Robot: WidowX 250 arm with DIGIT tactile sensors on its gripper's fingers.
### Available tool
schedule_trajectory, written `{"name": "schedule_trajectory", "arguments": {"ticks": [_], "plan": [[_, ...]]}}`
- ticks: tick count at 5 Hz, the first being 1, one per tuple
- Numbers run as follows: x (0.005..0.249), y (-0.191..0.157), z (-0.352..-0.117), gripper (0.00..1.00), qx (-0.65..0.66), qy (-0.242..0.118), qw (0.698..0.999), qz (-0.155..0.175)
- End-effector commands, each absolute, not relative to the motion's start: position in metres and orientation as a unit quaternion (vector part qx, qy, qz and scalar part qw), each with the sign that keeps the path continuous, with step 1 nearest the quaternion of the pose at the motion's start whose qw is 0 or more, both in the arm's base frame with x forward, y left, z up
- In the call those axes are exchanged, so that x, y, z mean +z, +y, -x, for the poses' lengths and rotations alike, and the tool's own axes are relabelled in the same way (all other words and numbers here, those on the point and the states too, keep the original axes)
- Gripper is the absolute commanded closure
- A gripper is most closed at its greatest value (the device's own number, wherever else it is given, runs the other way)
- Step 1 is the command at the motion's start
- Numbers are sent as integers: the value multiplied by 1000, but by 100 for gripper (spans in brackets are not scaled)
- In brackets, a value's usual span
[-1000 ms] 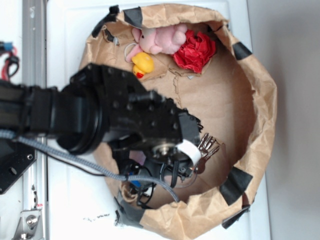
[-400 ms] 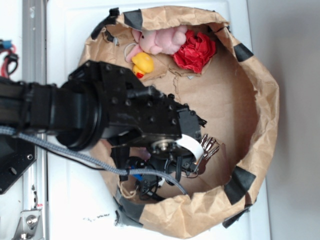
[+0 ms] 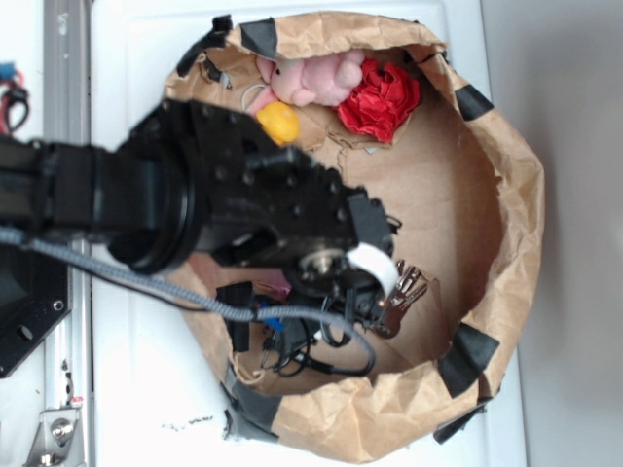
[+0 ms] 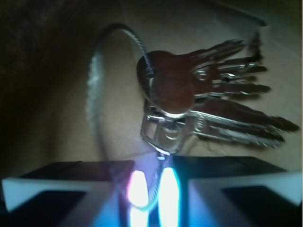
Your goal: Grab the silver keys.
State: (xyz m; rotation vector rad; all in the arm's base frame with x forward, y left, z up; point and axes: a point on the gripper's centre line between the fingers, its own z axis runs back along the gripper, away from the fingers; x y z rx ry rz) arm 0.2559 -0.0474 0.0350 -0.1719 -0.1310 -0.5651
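Exterior view: the black arm (image 3: 195, 204) reaches from the left into a crumpled brown paper enclosure (image 3: 511, 233) patched with black tape, standing on a white surface (image 3: 136, 389). The gripper (image 3: 382, 292) sits low over the paper floor at the enclosure's lower middle; a white curved band shows on its wrist. The silver keys (image 3: 404, 289) lie on the paper floor touching the gripper tip, blades fanned out toward the right. At the far top of the enclosure sit a pink plush toy (image 3: 316, 76), a red crumpled paper ball (image 3: 382, 97) beside it, and a yellow duck (image 3: 277, 124) partly hidden by the arm. Black cables (image 3: 302, 345) and a grey braided cable (image 3: 156, 287) hang under the arm.

Wrist view: the silver keys (image 4: 208, 106) fill the frame, fanned to the right. Their thin wire ring (image 4: 102, 85) loops left and down, running into the narrow gap between the two fingers (image 4: 71, 189). Gripper (image 4: 151, 189) is pressed nearly together, clamped on the wire ring. Image blurred; glare at the gap.
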Motion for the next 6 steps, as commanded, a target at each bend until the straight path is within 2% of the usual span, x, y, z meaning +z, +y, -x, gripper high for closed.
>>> {"name": "schedule_trajectory", "arguments": {"ticks": [1, 2, 3, 5, 6], "plan": [[100, -31, -279, 100, -225, -126, 958, 121], [121, -23, -278, 100, -214, -137, 957, 142], [122, -27, -273, 100, -223, -136, 955, 142], [105, -33, -267, 100, -241, -121, 955, 123], [103, -31, -267, 100, -239, -126, 956, 117]]}}
